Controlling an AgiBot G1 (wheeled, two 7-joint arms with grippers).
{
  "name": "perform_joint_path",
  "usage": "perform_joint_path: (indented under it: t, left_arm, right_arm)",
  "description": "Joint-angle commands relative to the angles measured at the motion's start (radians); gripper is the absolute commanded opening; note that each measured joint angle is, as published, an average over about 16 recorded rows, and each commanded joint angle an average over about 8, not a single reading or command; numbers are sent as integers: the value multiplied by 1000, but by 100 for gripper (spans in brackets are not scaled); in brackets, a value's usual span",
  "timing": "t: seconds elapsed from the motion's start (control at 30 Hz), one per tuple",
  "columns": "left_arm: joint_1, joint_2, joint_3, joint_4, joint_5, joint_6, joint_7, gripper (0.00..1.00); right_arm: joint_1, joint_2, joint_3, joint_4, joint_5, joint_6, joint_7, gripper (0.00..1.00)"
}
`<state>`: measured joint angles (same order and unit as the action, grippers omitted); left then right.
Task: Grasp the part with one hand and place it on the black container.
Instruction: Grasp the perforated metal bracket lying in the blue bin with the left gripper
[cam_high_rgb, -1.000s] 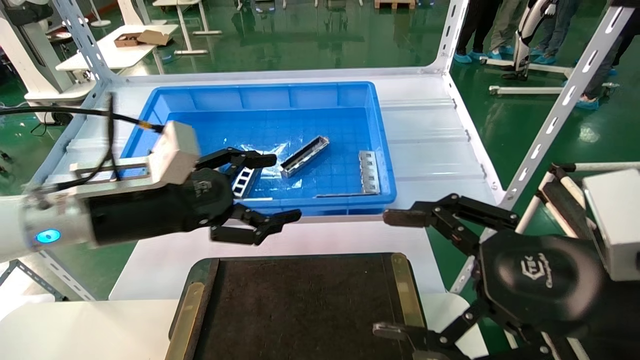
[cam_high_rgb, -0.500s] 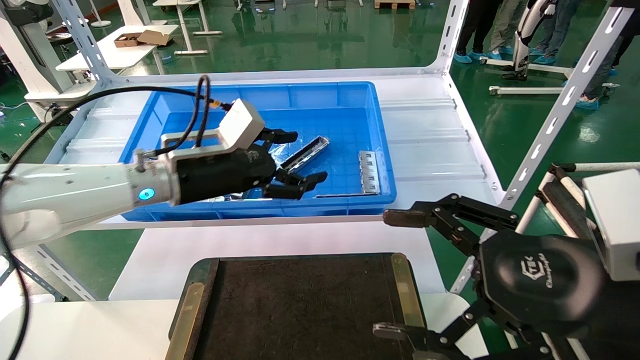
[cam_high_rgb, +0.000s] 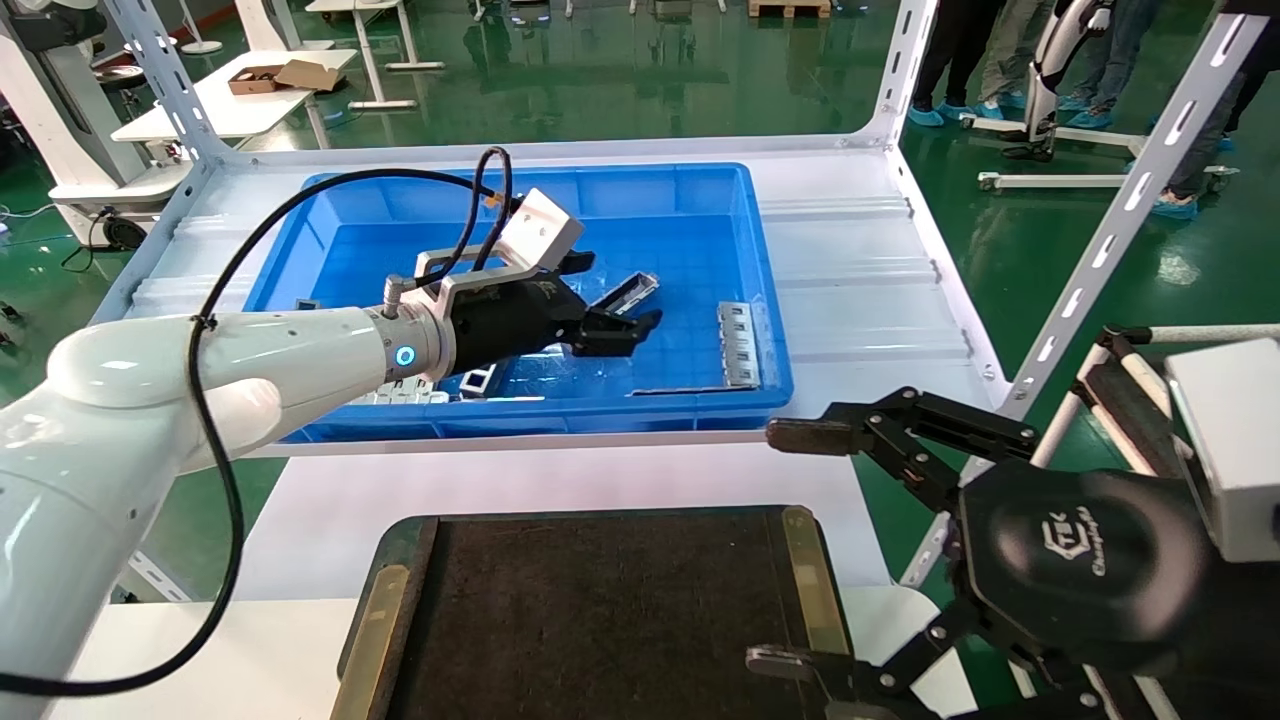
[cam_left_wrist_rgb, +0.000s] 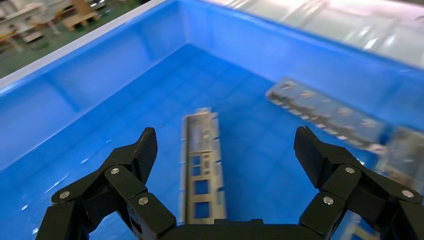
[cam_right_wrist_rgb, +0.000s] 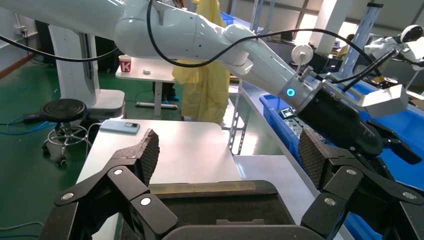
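The part (cam_high_rgb: 634, 289), a slim silver channel bar, lies slantwise on the floor of the blue bin (cam_high_rgb: 520, 178), its near end hidden behind my left hand. My left gripper (cam_high_rgb: 612, 318) is open and empty, above the bin, over the part. In the left wrist view the part (cam_left_wrist_rgb: 201, 160) lies between the spread fingers, nearer one finger, untouched by my left gripper (cam_left_wrist_rgb: 225, 147). The black container (cam_high_rgb: 600, 610) sits empty at the front. My right gripper (cam_high_rgb: 790, 548) is open and parked at the container's right edge; the right wrist view shows the gripper (cam_right_wrist_rgb: 227, 150) above the container (cam_right_wrist_rgb: 220, 205).
A ladder-like bar (cam_high_rgb: 480, 378) lies under my left wrist in the bin. A flat tabbed plate (cam_high_rgb: 738, 343) lies at the bin's right side, also seen in the left wrist view (cam_left_wrist_rgb: 325, 112). White shelf posts (cam_high_rgb: 1120, 220) stand at the right. People stand behind.
My left hand has moved from in front of the bin's near wall forward and right to above the bin, ending over the part. The right arm has not moved.
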<state>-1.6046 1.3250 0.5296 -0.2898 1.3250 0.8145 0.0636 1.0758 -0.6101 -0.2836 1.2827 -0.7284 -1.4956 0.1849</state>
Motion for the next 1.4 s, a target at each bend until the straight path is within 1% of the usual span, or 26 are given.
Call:
perform_joint_path:
  t: [0.03, 0.13, 0.17, 0.2, 0.4, 0.43, 0.47, 0.93, 1.4]
  left_arm:
    - [-11, 21, -1, 42, 2, -30, 18, 100]
    - [-14, 30, 7, 68, -2, -49, 30, 99]
    - [-15, 32, 12, 74, -2, -54, 32, 93]
    - [-15, 34, 18, 78, -2, -60, 33, 83]
    - [-11, 39, 55, 78, -8, -87, 26, 9]
    - [-9, 39, 61, 76, -10, -91, 22, 2]
    - [-8, 39, 67, 73, -13, -94, 19, 0]
    - [7, 37, 150, 57, -56, -124, -18, 0]
    - [11, 34, 202, 67, -107, -142, -21, 0]
  right_arm:
    - [0, 0, 0, 0, 0, 0, 0, 100]
    - [0, 0, 0, 0, 0, 0, 0, 100]
    - [0, 0, 0, 0, 0, 0, 0, 93]
    - [0, 0, -1, 0, 0, 0, 0, 84]
    - [0, 0, -1, 0, 1, 0, 0, 9]
    - [0, 0, -1, 0, 1, 0, -1, 3]
    - [0, 0, -1, 0, 1, 0, -1, 0]
    - [0, 1, -2, 0, 1, 1, -1, 0]
    - [1, 1, -3, 0, 2, 1, -2, 0]
